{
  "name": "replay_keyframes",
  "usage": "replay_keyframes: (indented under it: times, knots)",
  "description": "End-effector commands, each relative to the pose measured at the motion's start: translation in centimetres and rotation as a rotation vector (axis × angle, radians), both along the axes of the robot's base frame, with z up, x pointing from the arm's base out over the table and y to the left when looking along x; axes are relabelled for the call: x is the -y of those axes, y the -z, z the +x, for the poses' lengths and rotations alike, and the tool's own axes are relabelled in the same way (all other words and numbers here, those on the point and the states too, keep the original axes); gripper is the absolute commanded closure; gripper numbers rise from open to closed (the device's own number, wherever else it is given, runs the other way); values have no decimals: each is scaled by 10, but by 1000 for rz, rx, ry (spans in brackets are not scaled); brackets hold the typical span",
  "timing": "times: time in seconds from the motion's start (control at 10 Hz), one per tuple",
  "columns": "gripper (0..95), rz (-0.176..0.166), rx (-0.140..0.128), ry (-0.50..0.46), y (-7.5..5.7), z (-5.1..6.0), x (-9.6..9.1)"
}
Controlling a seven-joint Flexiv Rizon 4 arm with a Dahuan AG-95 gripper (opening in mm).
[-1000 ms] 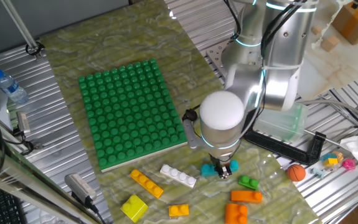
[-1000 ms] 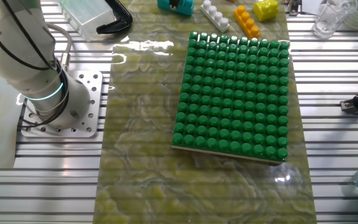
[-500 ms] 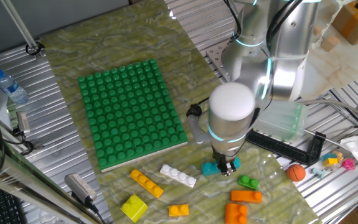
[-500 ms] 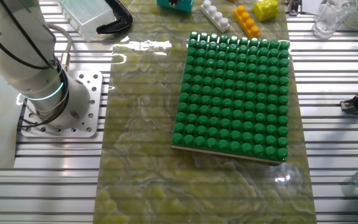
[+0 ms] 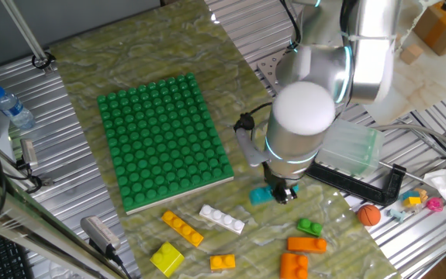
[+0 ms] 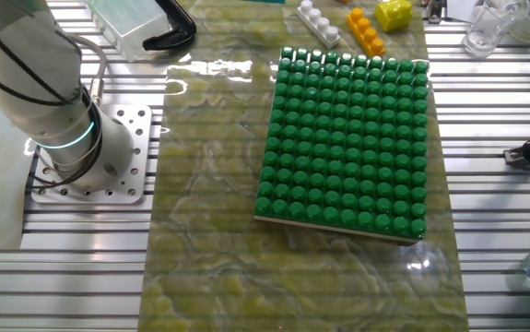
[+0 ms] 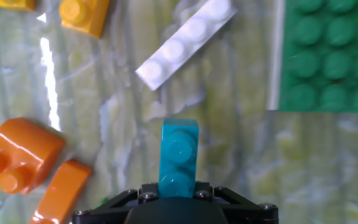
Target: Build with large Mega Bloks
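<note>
My gripper [image 5: 284,194] is shut on a teal four-stud Mega Blok [image 5: 261,195] and holds it well above the mat. In the hand view the teal brick [image 7: 179,158] sticks out forward from my gripper [image 7: 179,188]. On the mat below lie a white four-stud brick [image 5: 223,218], a long yellow-orange brick [image 5: 182,229], a yellow block [image 5: 167,258], a green piece [image 5: 310,227] and orange blocks [image 5: 306,245]. The green studded baseplate [image 5: 164,139] lies to the left, bare. The other fixed view shows the baseplate [image 6: 347,138] and the white brick [image 6: 317,20].
A small orange ball [image 5: 369,215] sits right of the bricks. A clear plastic box [image 5: 350,147] and a black bracket [image 5: 366,188] lie behind my hand. A water bottle [image 5: 9,108] stands at the far left. Orange blocks [image 7: 17,155] lie in front of the held brick.
My gripper has risen with the teal brick in it and shifted slightly toward the back. The brick has left the top edge of the other fixed view.
</note>
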State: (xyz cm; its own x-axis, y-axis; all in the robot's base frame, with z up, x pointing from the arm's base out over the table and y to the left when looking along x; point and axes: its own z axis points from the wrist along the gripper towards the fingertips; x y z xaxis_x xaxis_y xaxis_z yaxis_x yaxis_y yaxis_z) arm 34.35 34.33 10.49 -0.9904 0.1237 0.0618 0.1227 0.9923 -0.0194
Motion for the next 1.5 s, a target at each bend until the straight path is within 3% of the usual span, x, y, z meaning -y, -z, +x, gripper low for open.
replay_keyframes:
  times: [0.1,0.4,0.6,0.7,0.8,1.0,1.2,1.4,1.5]
  knots:
    - [950,-7,-1,15,-6,15,18]
    - [950,-5,16,4,8,20,33]
    - [950,13,12,-8,9,19,35]
    - [950,62,-17,13,9,19,35]
    - [950,41,-28,18,9,19,35]
    - [950,44,-24,-6,9,19,35]
    - [950,0,-38,47,9,19,35]
    - [950,-3,-31,54,9,19,37]
    - [950,-9,-29,37,5,21,57]
